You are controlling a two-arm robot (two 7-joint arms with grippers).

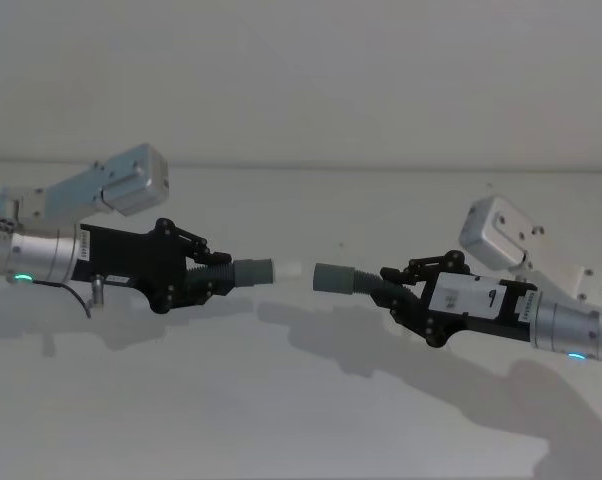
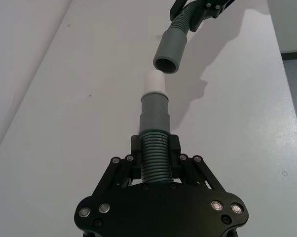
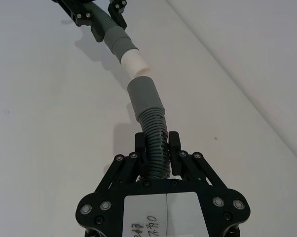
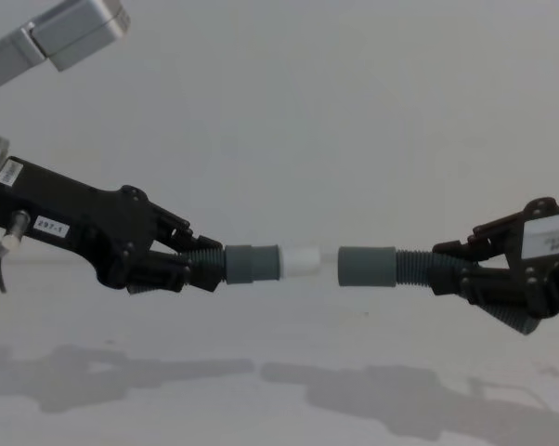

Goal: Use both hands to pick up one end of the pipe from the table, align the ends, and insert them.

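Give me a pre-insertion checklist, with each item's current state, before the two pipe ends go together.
1. Left gripper clamped on the ribbed part of the white-tipped piece: ok.
2. Right gripper clamped on the ribbed part of the plain-cuff piece: ok.
3. Both pieces lifted off the table: ok.
4. White tip facing the plain cuff's opening: ok.
5. Axes in line: not ok; the cuff sits offset in the left wrist view.
6. Ends joined: not ok, a gap remains.

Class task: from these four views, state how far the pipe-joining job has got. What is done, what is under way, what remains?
Done: left gripper and right gripper each hold a hose piece above the table. Under way: the white tip faces the plain cuff, nearly in line, a small gap between. Left: closing the gap and inserting.
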